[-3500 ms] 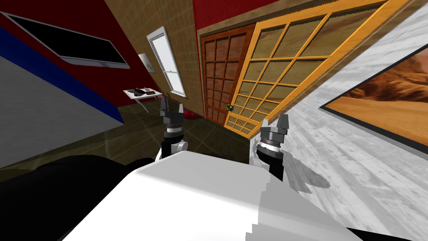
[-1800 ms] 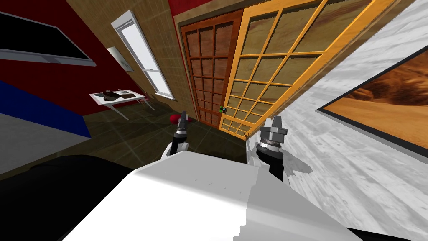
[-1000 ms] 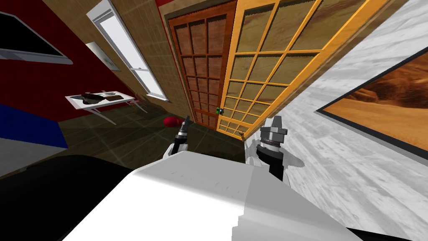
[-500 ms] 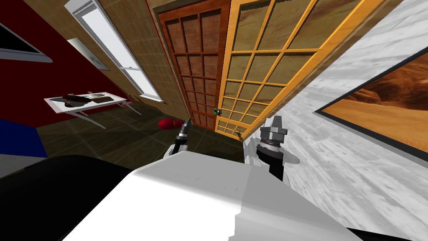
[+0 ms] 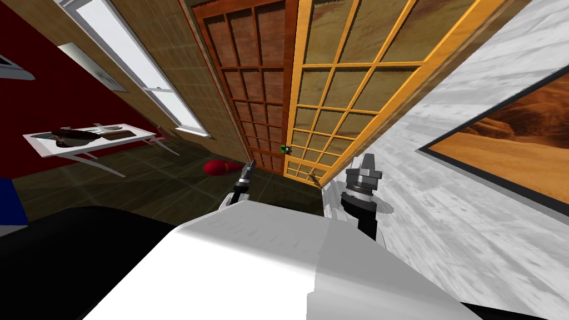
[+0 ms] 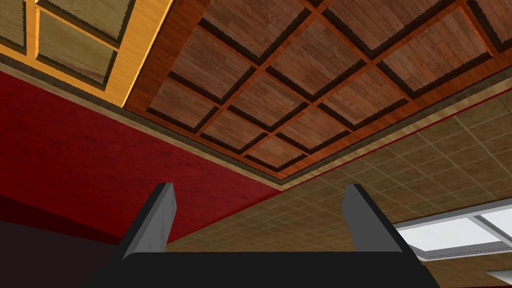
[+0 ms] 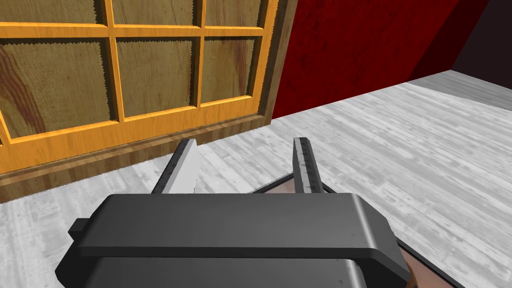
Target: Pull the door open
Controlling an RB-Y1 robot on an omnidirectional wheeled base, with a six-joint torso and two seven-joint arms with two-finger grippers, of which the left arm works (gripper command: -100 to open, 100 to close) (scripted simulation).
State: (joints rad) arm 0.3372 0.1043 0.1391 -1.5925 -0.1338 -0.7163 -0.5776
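Observation:
A double door stands ahead in the head view, with a dark red-brown leaf (image 5: 250, 83) on the left and an orange leaf (image 5: 344, 83) on the right, both gridded with panes. A small green and black handle (image 5: 285, 149) sits low at the seam between them. My left gripper (image 5: 248, 169) is held up short of the brown leaf, left of and below the handle, touching nothing. In its wrist view the left gripper (image 6: 257, 200) is open and faces the brown leaf (image 6: 300, 90). My right gripper (image 5: 367, 164) is raised beside the grey plank wall; the right gripper (image 7: 245, 155) is open and empty, near the orange leaf (image 7: 100, 75).
A red object (image 5: 216, 168) lies on the dark floor before the brown leaf. A white table (image 5: 89, 136) with dark items stands to the left, below a tall window (image 5: 139, 61). The grey plank wall (image 5: 444, 183) with a framed picture (image 5: 511, 139) runs close on my right.
I have moved closer to the door and swung right: the doors loom larger and the table and window have slid left. The left hand turned edge-on early; both grippers stay open.

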